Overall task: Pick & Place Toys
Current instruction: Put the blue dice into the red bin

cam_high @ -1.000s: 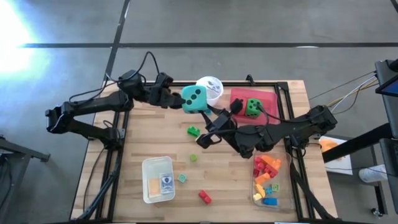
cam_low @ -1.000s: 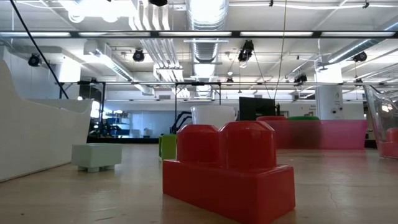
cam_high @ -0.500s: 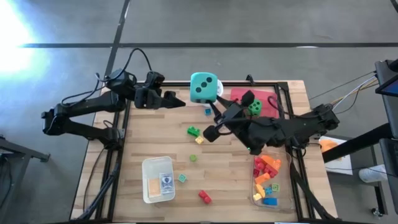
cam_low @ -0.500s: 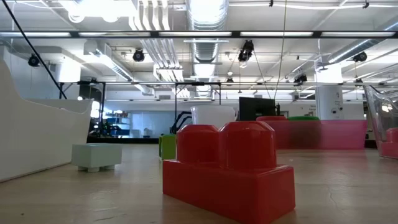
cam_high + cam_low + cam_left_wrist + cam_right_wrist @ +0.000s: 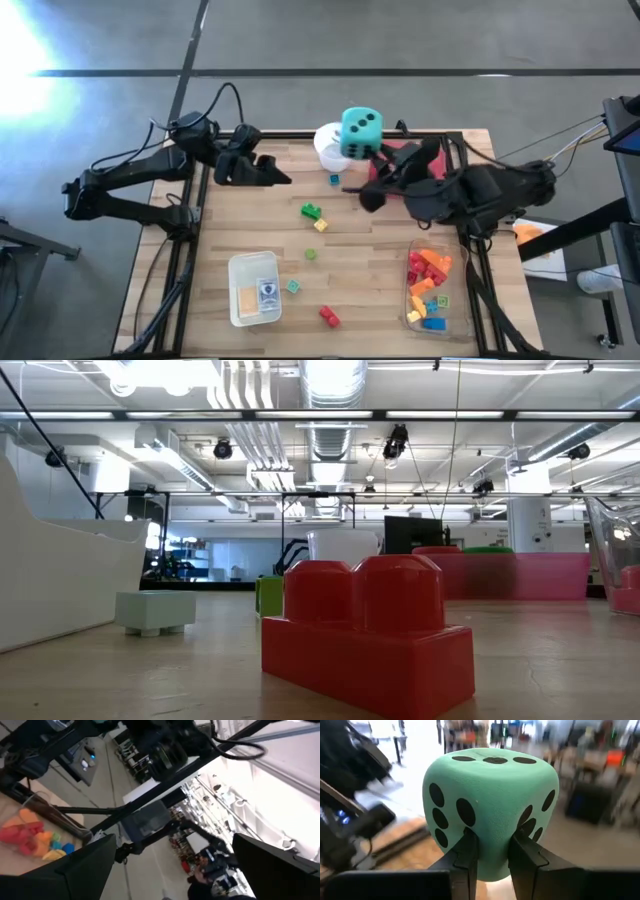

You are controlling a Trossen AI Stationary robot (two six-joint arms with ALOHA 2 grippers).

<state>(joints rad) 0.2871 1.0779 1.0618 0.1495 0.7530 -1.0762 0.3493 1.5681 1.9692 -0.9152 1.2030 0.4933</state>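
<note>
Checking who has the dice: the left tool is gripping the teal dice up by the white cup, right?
Not quite. The right tool grips the teal dice, up by the white cup; the right wrist view shows its fingers pinching it. The left tool is open and holds nothing, as the high view shows.

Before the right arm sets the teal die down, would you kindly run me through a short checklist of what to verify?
1. Right gripper pinches the teal die: ok, its jaws press into the die's lower face in the right wrist view.
2. Die lifted off the table: ok, it is carried near the white cup.
3. Pink tray free to receive it: cannot tell, the right arm covers most of it.
4. Left gripper out of the way: ok, jaws open, holding nothing, at the table's left part.
5. Loose bricks, such as the green brick, away from the arm's route: ok, they lie mid-table.
</note>
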